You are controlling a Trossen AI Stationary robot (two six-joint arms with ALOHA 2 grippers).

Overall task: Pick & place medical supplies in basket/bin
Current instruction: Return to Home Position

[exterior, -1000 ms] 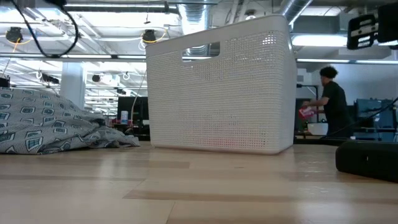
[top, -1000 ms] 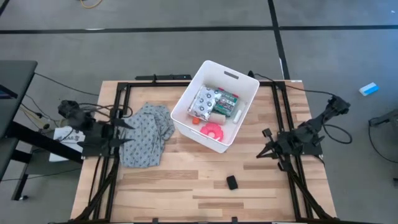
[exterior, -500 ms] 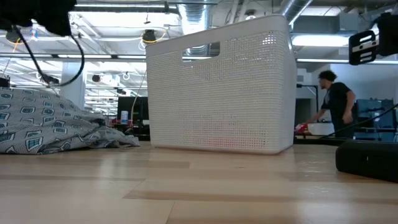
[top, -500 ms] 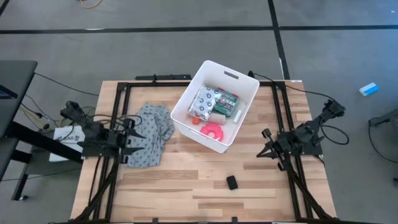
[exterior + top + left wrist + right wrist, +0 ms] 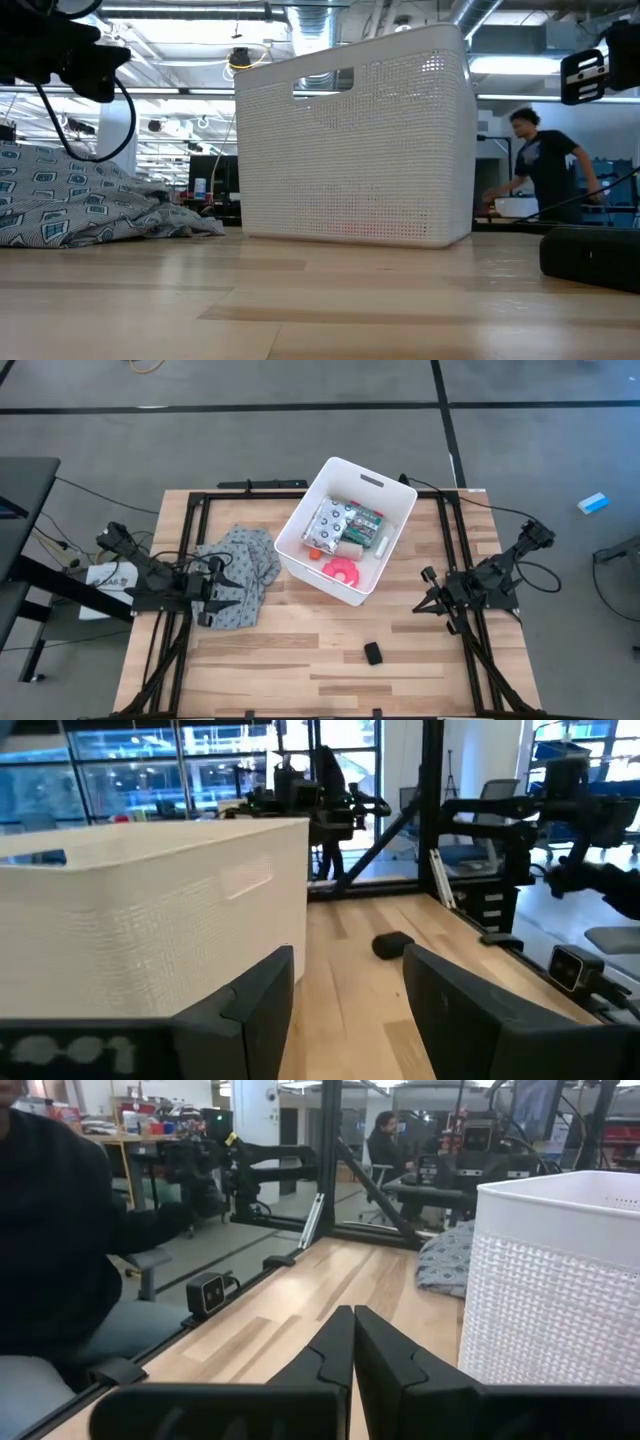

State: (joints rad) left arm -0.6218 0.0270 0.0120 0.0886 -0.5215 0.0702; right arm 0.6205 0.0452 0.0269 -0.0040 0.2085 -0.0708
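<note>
White bin [image 5: 303, 505] stands on the wooden table [image 5: 300, 650], toward its far side, turned at an angle. Inside it lie a clear spotted packet [image 5: 330, 525], a green-red printed box [image 5: 367, 520] and a pink round disc [image 5: 342, 569].

Left gripper [image 5: 350, 958] hangs over the near part of the grey patterned cloth [image 5: 256, 558], left of the bin. Its 2 fingers are spread.

Right gripper [image 5: 353, 1325] sits at the table's right side, apart from the bin. Its 2 fingers are pressed together.

1 small black object [image 5: 373, 653] lies near the front edge. 1 person [image 5: 545, 170] stands in the room behind.
</note>
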